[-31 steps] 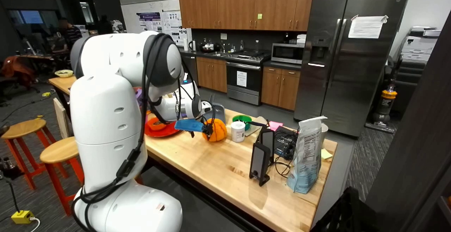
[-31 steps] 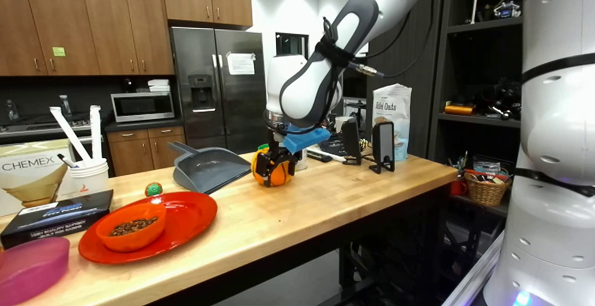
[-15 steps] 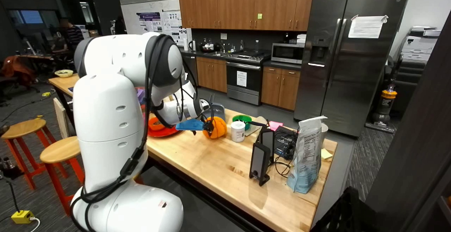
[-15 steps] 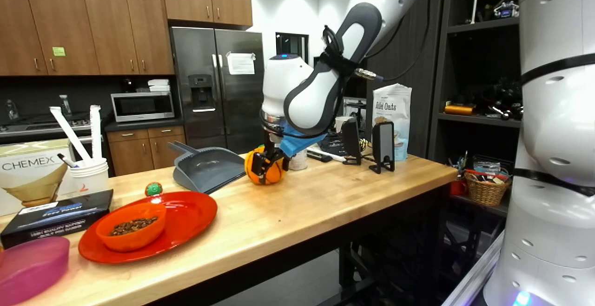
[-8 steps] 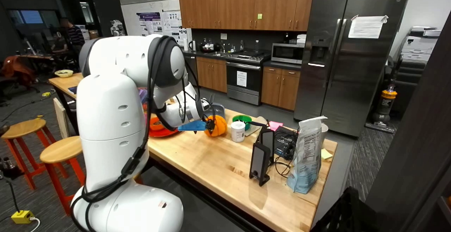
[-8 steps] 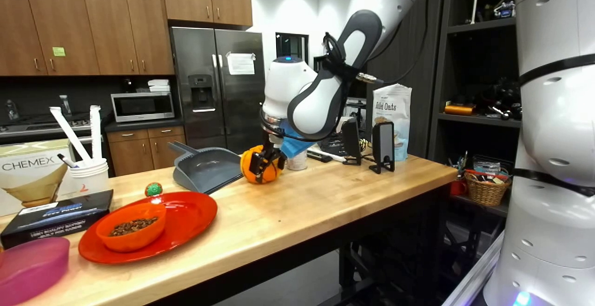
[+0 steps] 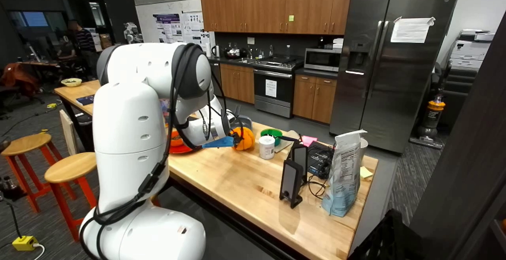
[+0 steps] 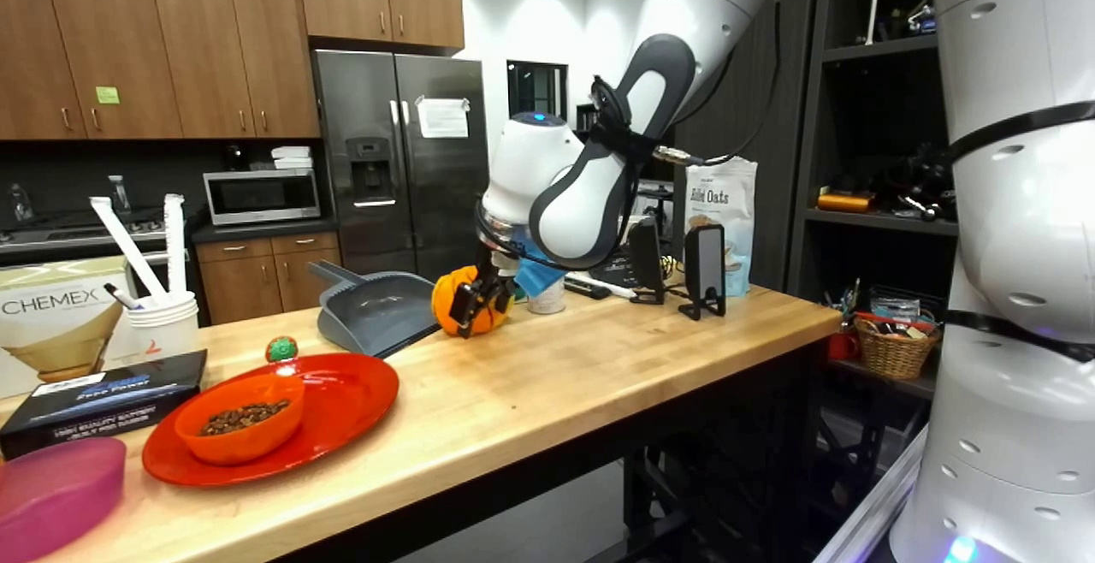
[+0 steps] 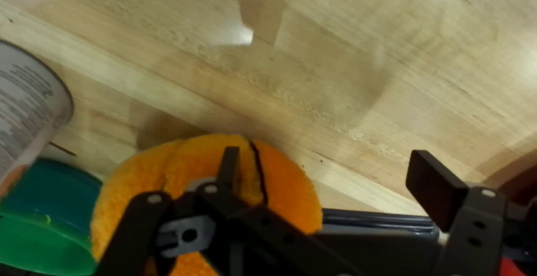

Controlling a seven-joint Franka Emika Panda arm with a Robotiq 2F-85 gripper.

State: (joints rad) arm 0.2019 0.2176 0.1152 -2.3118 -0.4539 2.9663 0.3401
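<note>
An orange plush pumpkin (image 7: 246,139) sits on the wooden table; it also shows in an exterior view (image 8: 449,302) and the wrist view (image 9: 289,183). My gripper (image 8: 481,305) is low beside it. In the wrist view the gripper (image 9: 331,179) has its fingers wide apart. The left finger overlaps the pumpkin and seems to touch it; the right finger stands off over the table, with part of the pumpkin, wood and the dustpan edge showing between. A grey dustpan (image 8: 381,311) lies just beyond the pumpkin, partly hidden. A white canister (image 9: 29,104) and a green bowl (image 9: 46,225) are nearby.
A red plate (image 8: 351,409) bears an orange bowl (image 8: 248,439) with brown bits. A black box (image 8: 103,396), a white cup with wrapped sticks (image 8: 167,328) and a pink-purple dish (image 8: 60,486) stand near it. Two black speakers (image 7: 291,181) and an oats bag (image 7: 343,177) stand at the far end.
The gripper and pumpkin have shifted together toward the dustpan, away from the robot base. The pumpkin now covers more of the dustpan's edge. The arm has leaned that way.
</note>
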